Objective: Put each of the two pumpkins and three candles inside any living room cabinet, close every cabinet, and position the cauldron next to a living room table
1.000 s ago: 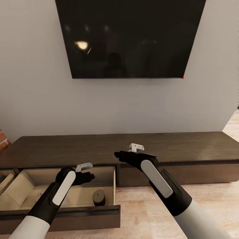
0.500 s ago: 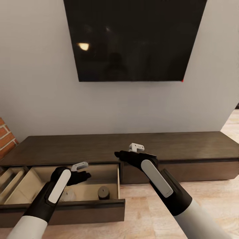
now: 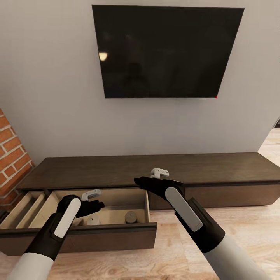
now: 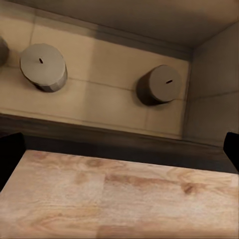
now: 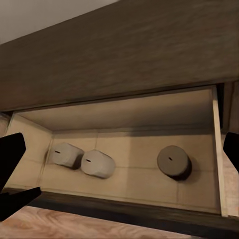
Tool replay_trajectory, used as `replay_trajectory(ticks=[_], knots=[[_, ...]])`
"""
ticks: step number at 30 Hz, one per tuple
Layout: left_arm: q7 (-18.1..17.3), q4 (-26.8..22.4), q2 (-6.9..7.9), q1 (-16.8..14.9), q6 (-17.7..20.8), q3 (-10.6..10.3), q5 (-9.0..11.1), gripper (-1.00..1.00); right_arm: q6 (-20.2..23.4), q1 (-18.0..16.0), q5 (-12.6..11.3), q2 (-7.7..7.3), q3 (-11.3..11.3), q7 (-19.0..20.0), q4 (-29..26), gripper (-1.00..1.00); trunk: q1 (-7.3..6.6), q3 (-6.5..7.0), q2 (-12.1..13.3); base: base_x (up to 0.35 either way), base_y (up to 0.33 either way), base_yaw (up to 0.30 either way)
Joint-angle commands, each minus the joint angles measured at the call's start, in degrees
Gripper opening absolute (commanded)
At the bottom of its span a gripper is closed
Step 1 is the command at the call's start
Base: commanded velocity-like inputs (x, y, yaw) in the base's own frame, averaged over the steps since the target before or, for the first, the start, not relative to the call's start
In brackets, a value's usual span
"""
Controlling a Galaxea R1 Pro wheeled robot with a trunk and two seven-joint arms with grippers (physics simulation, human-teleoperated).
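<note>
The cabinet (image 3: 163, 171) is a long, low dark-brown console under a wall TV. Its left drawer (image 3: 116, 233) stands pulled out, with pale candles standing inside. The head view shows one candle (image 3: 131, 216) and another (image 3: 92, 220) beside my left arm. All three candles (image 5: 67, 155) (image 5: 98, 164) (image 5: 173, 161) appear in the right wrist view. My left gripper (image 3: 99, 204) (image 4: 121, 152) hangs open above the drawer's front edge, empty. My right gripper (image 3: 137, 181) (image 5: 121, 149) is open and empty over the cabinet top, facing the drawer. The pumpkins, cauldron and table are out of view.
A second drawer (image 3: 21, 212) with dividers stands open further left. A brick wall (image 3: 11, 155) rises at the left edge. A large black TV (image 3: 163, 50) hangs above the cabinet. Light wood floor (image 3: 175, 249) lies in front.
The whole picture has slid rightward and the cabinet looks a little farther, so the camera moved. More brick wall shows. Both arms keep their pose; the drawer stays open.
</note>
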Motion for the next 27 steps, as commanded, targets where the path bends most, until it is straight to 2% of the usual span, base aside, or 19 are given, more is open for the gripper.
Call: replay_trajectory(ticks=[1,6,14,27], knots=[[0.6,-0.1,0.06,0.0,0.1,-0.1,0.6,1.00,0.0,-0.1,-0.5,-0.04,0.1,-0.6,-0.1,1.00,-0.24,0.13,0.4,-0.023,0.021,0.000],[0.6,-0.1,0.08,0.0,0.1,-0.1,0.6,1.00,0.0,-0.1,-0.5,-0.09,0.1,-0.6,-0.1,1.00,-1.34,1.03,2.4,-0.060,0.043,0.000],[0.6,-0.1,0.06,0.0,0.1,1.1,0.6,1.00,0.0,-0.1,-0.5,-0.05,0.1,-0.6,-0.1,1.00,-3.09,2.46,5.6,-0.219,0.189,0.000],[0.6,-0.1,0.06,0.0,0.2,1.4,1.4,1.00,0.0,-0.1,-0.5,-0.02,0.1,-0.6,-0.1,1.00,-5.95,4.80,10.8,-0.162,0.136,0.000]])
